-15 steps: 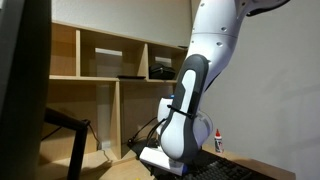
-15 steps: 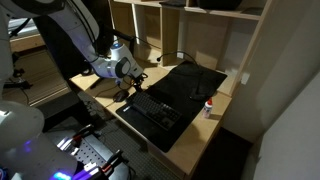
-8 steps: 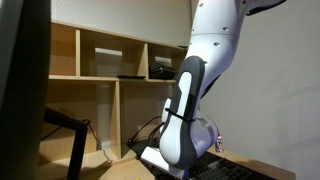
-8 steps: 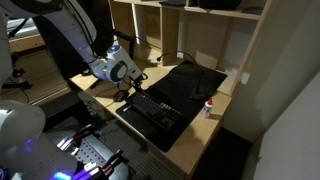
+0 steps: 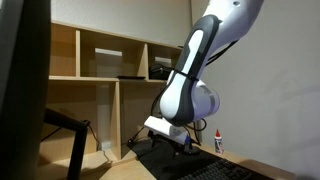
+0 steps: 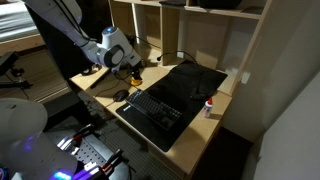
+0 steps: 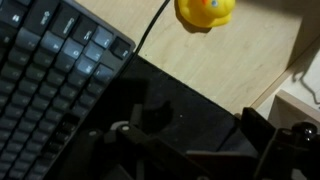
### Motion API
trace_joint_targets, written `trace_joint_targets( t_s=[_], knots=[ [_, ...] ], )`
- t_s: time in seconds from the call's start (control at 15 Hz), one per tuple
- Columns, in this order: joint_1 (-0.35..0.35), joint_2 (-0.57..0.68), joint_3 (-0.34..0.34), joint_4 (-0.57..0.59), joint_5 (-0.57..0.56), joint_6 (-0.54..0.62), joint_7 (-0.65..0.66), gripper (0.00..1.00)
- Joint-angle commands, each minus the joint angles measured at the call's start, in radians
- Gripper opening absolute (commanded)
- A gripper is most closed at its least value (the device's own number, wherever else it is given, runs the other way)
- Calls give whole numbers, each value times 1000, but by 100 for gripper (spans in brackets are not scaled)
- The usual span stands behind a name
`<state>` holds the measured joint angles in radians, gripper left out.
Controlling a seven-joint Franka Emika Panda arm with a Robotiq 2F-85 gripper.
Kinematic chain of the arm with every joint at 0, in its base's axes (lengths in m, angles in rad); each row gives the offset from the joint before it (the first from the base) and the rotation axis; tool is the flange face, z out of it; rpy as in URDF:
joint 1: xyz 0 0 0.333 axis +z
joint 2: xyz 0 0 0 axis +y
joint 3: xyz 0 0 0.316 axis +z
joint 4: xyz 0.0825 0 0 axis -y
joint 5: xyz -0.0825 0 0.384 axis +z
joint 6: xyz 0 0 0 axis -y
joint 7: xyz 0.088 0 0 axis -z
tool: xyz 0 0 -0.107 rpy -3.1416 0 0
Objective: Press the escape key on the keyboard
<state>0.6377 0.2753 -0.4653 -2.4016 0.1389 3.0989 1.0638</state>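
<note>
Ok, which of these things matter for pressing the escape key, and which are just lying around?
For the job:
keyboard
claw

Just lying about:
yellow rubber duck
black mat
small bottle with a red cap

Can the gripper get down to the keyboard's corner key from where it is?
Probably yes. The gripper hangs above one end of the keyboard, with nothing between them; the yellow duck sits off to the side.
</note>
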Motion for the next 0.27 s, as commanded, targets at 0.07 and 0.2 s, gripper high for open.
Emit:
trace_joint_targets(
  t_s=[0.07, 0.2],
  knots=[
    [64, -103, -116, -12, -93, -117, 6, 100],
    [87, -173, -167, -22, -144, -185, 11, 100]
  ],
)
